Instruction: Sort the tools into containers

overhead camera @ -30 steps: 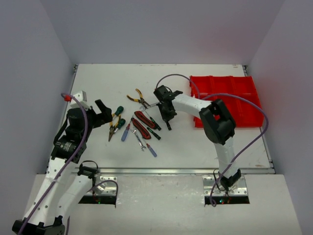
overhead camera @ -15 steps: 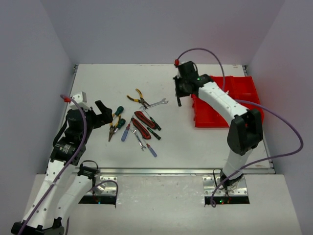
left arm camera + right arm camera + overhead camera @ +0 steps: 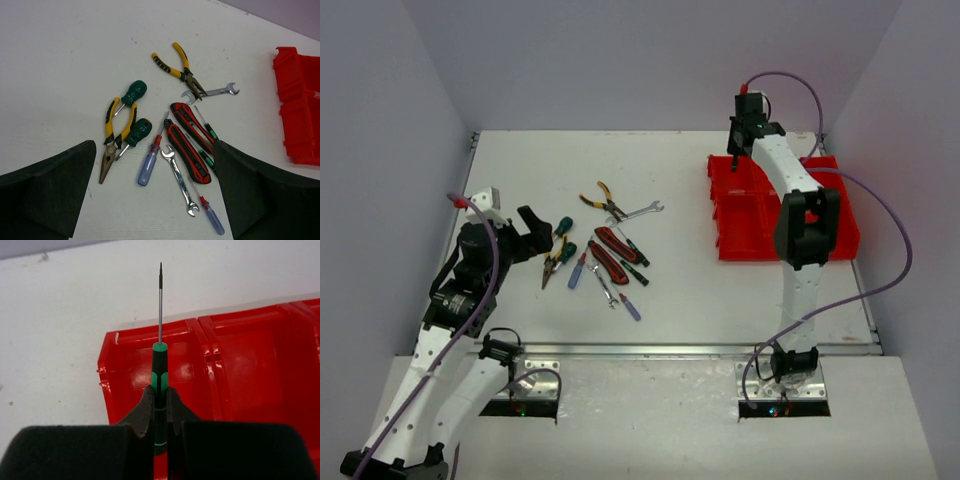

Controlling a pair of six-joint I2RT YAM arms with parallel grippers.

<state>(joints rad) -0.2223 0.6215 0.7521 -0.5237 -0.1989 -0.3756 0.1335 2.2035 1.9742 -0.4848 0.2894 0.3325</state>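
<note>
White desk (image 3: 520,160) between grey walls, from above: the right claw (image 3: 744,138) hung over the far left corner of the red tray (image 3: 740,225), well apart from the loose tools (image 3: 605,245) lying mid-desk. What it carried was too small to make out from there. The left claw (image 3: 534,233) sat just beside those tools, much the nearer arm to them.

From the left wrist, that claw was spread wide with nothing between its fingers (image 3: 45,200). Yellow-handled pliers (image 3: 116,132), a blue screwdriver (image 3: 148,167) and red-black utility knives (image 3: 187,142) lay straight ahead, some overlapping. Only the tray's edge showed, cut off at the right.

From the right wrist, the claw was pinching a slim green screwdriver (image 3: 160,375) by its handle, long axis pointing straight away from the claw across the corner compartment (image 3: 132,365). Its tip showed past the far rim, against bare desk; I judged the drop would turn on that overhang. The compartment's near part was hidden behind the claw.
</note>
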